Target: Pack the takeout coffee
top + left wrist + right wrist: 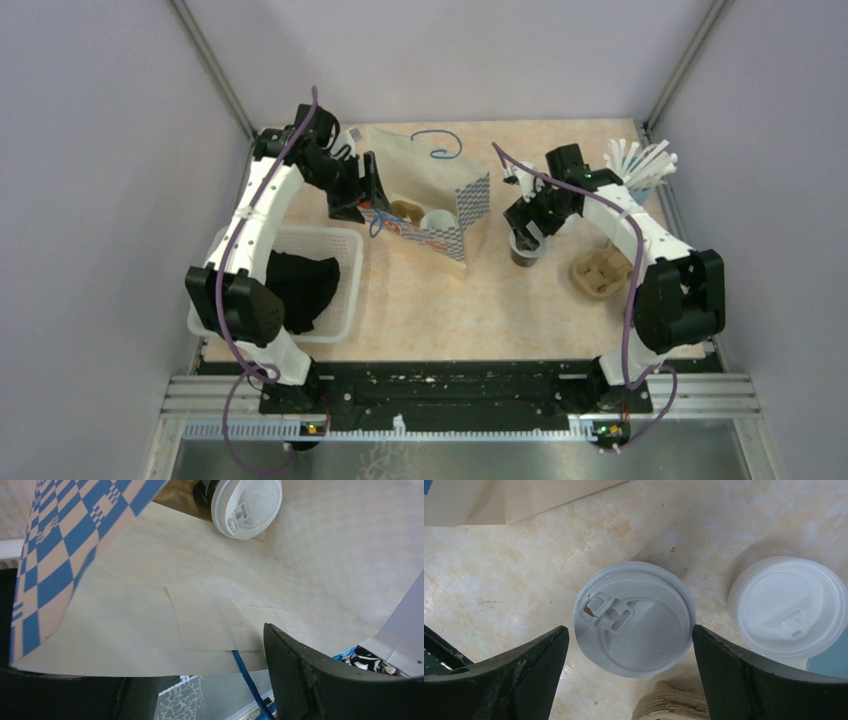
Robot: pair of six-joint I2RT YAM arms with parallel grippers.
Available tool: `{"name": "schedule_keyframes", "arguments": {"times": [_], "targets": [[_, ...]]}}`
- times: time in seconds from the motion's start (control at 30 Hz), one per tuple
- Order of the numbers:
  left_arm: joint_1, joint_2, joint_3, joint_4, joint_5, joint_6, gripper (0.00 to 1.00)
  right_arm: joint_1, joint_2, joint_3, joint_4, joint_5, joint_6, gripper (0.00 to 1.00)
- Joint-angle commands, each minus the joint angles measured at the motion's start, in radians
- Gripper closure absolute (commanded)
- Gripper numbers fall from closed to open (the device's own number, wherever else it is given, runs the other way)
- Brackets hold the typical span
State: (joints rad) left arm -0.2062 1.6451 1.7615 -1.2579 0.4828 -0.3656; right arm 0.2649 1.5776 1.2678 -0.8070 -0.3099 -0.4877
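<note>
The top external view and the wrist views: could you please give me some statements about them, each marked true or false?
1. A lidded cup already sits inside the paper bag. True.
2. The right gripper is shut on the second cup. False: it is open, with one finger on either side of the lid.
3. The white basket holds a dark item. True.
4. The cardboard carrier lies in the basket. False: it sits on the table beside the right arm.
</note>
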Motion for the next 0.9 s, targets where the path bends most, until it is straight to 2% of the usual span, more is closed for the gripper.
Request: {"name": "schedule_keyframes", "arguments": {"times": [0.0, 0.43, 0.7, 0.87], "targets": [[0.001, -0.012, -0.004, 0.019, 0.016, 0.016, 0.24, -0.009, 0.006, -0.003, 0.010, -0.028, -0.015, 0.08], [0.001, -0.011, -0.005, 0.021, 0.019, 0.016, 0.24, -0.002, -0.001, -0.011, 0.017, 0.011, -0.019, 0.10], [0.001, -0.011, -0.007, 0.022, 0.021, 0.016, 0.24, 0.015, -0.004, -0.020, 0.019, 0.038, -0.030, 0.08], [0.001, -0.012, -0.009, 0.022, 0.021, 0.016, 0.24, 0.022, -0.002, -0.020, 0.022, 0.047, -0.032, 0.10]]}}
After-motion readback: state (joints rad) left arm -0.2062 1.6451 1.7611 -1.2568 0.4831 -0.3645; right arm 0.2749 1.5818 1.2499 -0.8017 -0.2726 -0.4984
